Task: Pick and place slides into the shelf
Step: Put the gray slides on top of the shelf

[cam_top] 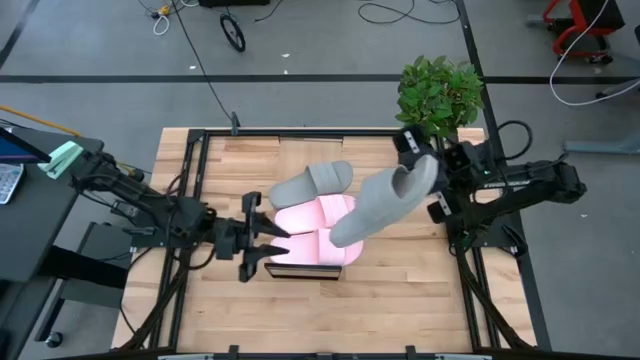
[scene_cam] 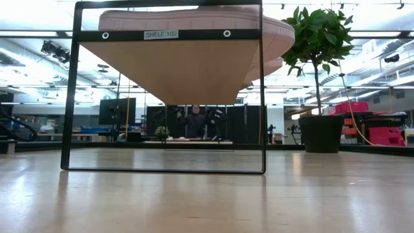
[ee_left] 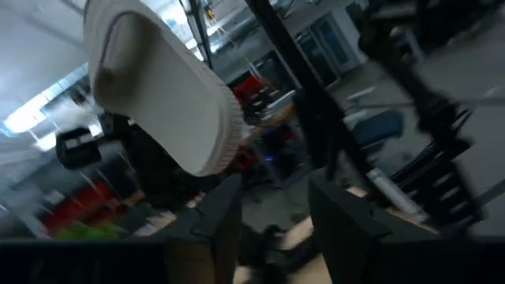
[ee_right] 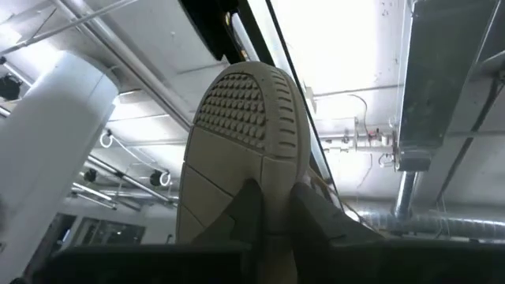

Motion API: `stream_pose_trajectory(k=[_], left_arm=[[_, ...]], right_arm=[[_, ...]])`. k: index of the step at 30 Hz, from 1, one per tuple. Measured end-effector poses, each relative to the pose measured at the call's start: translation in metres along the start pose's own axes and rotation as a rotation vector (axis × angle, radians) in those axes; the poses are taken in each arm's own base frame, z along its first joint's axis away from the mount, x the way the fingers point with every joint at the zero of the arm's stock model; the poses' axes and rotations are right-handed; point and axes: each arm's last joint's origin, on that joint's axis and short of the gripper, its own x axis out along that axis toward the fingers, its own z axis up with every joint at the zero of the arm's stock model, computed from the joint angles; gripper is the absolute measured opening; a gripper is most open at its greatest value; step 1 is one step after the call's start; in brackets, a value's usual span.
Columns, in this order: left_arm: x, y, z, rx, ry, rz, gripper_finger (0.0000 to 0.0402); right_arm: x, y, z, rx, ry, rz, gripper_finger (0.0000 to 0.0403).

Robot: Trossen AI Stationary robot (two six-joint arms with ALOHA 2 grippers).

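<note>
Grey foam slide [cam_top: 385, 205], studded tread on its sole, pinched at one end by right gripper [cam_top: 425, 170] and held raised over the shelf's [cam_top: 300, 268] right end. Two pale pink slides [cam_top: 315, 230] lying flat on the light wood shelf top; second grey slide [cam_top: 312, 182] just behind them. Left gripper [cam_top: 272, 240] at the shelf's left edge, level, fingers spread, nothing between them. Thin black frame below.

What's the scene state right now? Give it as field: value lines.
right pincer: shut on grey slide, held aloft over the shelf
left pincer: open, empty, beside the shelf
pink slides: two, on shelf top
second grey slide: behind the pink ones, exact support unclear
potted plant: table's far right corner
</note>
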Motion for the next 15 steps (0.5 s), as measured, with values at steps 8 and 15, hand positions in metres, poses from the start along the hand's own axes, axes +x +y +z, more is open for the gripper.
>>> stream_pose_trajectory(k=[8,15], left_arm=[[0.018,0.004,-0.014,0.299,-0.008,0.094,0.0193],[0.021,0.011,-0.015,0.408,-0.037,0.148,0.0206]], right_arm=[[0.04,-0.022,-0.016,0.069,0.053,0.043,0.0046],[0.053,-0.031,-0.028,0.06,0.074,0.05,0.0046]])
